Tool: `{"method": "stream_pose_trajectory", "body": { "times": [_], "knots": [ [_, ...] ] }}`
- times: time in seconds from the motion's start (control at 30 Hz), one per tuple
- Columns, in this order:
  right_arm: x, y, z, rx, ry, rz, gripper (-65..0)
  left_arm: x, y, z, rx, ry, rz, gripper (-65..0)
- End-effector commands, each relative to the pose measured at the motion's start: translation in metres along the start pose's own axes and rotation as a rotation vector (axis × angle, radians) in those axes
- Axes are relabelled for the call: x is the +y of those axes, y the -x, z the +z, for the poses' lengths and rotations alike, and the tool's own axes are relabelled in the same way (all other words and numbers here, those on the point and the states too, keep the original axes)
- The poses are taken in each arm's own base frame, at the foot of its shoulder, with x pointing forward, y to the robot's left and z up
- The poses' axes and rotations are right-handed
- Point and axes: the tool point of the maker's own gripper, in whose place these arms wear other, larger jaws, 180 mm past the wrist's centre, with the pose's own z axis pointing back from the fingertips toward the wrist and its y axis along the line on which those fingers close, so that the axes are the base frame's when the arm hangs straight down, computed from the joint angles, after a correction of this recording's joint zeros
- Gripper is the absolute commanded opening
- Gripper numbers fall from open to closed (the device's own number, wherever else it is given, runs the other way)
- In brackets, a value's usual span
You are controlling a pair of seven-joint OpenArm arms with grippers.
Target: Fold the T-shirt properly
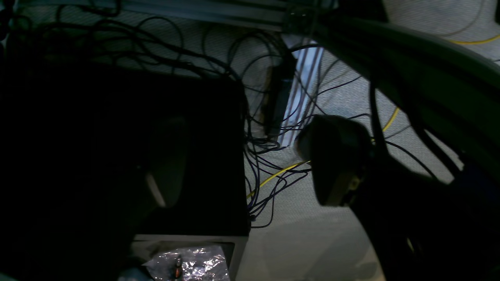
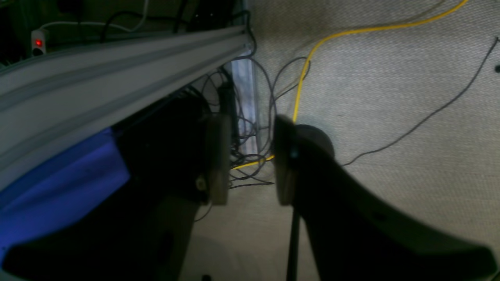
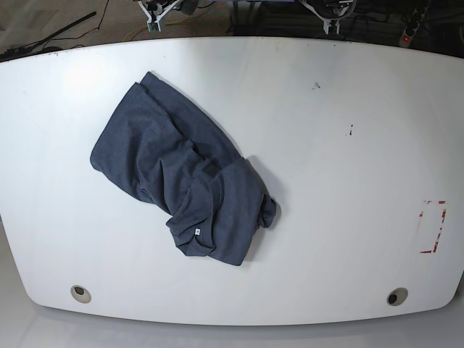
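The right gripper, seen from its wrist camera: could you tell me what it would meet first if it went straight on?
Probably the tangle of dark cables and yellow cable on the grey woven floor, seen between the open right gripper's fingers; depth is unclear.

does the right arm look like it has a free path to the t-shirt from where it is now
Probably yes. The T-shirt lies crumpled in the open on the white table, on the right arm's side, with nothing on top of it or beside it. The right gripper is open and empty, though parked off the table over the floor.
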Motion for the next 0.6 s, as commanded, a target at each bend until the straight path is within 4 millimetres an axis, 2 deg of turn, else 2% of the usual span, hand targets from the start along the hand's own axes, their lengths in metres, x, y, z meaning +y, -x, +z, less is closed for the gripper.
{"method": "stream_pose_trajectory", "body": {
  "times": [0.0, 0.03, 0.57],
  "knots": [
    [-0.004, 0.002, 0.002, -0.002, 0.003, 0.003, -47.0, 0.014, -0.005, 0.002, -0.026, -0.027, 0.0, -20.2],
    [0.014, -0.007, -0.005, -0.022, -0.023, -0.006, -47.2, 0.003, -0.003, 0.001, -0.016, -0.005, 0.0, -20.0],
    [0.013, -0.005, -0.004, -0.021, -0.022, -0.004, -47.6, 0.004, 0.001, 0.001, -0.012, -0.006, 0.003, -20.1]
  ]
}}
